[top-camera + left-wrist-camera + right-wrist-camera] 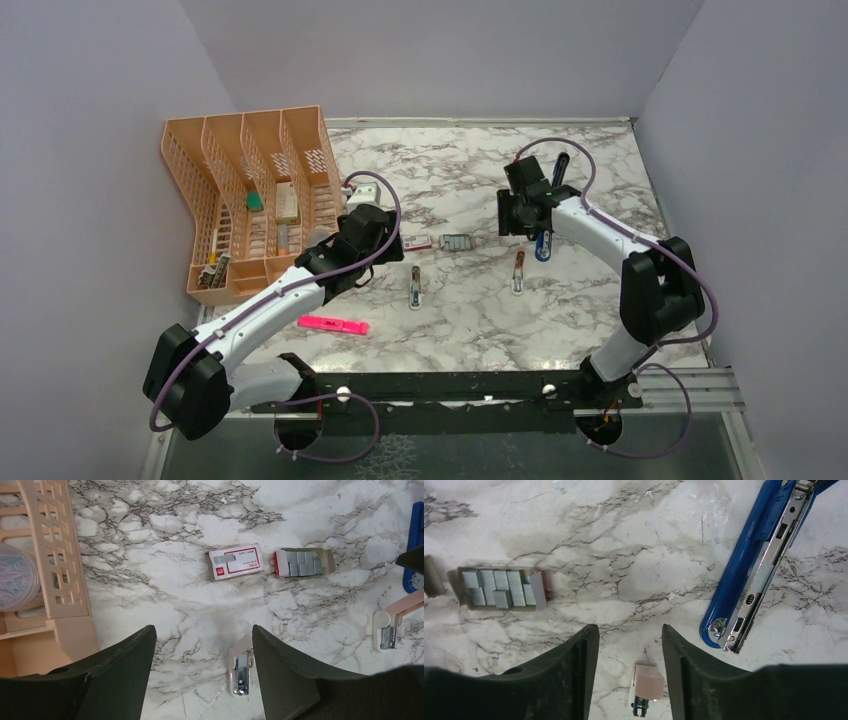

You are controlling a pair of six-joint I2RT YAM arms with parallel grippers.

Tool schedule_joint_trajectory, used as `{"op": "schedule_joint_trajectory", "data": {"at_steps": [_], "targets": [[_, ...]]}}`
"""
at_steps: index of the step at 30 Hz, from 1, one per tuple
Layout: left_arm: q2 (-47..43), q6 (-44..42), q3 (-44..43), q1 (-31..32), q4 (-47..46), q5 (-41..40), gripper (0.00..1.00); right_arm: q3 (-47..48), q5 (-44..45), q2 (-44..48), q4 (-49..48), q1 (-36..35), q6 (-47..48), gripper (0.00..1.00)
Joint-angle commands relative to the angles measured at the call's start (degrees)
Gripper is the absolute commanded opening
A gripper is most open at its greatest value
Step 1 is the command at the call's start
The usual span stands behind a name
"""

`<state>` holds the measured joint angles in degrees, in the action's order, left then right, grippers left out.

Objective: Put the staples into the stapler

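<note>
Starting at the left gripper (200,635): hanging with fingers spread wide, gripping nothing, showing only bare marble and a small white piece (240,667) in the gap. Finding beyond the fingertips, a little to their right, the red-and-white box (236,561), and just beside it, further right, the staples (302,562) sitting in an open tray.

Moving on to the right gripper (629,630): standing partly open, also holding nothing, showing a peach-pink piece (646,680) on the table under the gap. Seeing the same staples (499,587) well to the left of these fingers, ahead of the left fingertip. Finding the stapler (754,565) ahead and to the right of the right fingertip, lying opened, showing its metal rail.

Judging the staples as very light but fragile, probably breaking apart along the glued rows if bent or squeezed hard. Advising a soft pinch on the two long sides of one strip, near its middle. Expecting slippery metal, so keeping the strip level. Judging the stapler as stiff and heavier, likely sliding on smooth marble when pushed. Preferring a steadying hold on its blue body.
</note>
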<state>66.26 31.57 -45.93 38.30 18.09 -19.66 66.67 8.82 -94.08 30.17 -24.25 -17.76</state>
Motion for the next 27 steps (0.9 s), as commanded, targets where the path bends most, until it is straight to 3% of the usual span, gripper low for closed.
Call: {"op": "schedule_joint_trajectory", "data": {"at_steps": [1, 12, 19, 27], "targets": [[-1.52, -0.8, 0.48, -0.32, -1.18, 1.48, 0.71, 3.32, 4.59, -3.38, 4.95, 0.34, -3.55, 0.58], [-2.84, -0.81, 1.2, -0.25, -1.34, 0.93, 0.71, 4.66, -2.6, -3.23, 1.56, -0.5, -0.52, 0.58], [-2.46, -0.9, 1.2, -0.32, -1.51, 0.81, 0.71, 10.18, -2.07, -8.4, 3.99, -4.5, -1.45, 0.44], [-2.17, -1.07, 0.95, -0.41, -1.48, 0.59, 0.71, 16.98, -0.98, -16.25, 5.46, -10.63, -3.07, 0.47]]}}
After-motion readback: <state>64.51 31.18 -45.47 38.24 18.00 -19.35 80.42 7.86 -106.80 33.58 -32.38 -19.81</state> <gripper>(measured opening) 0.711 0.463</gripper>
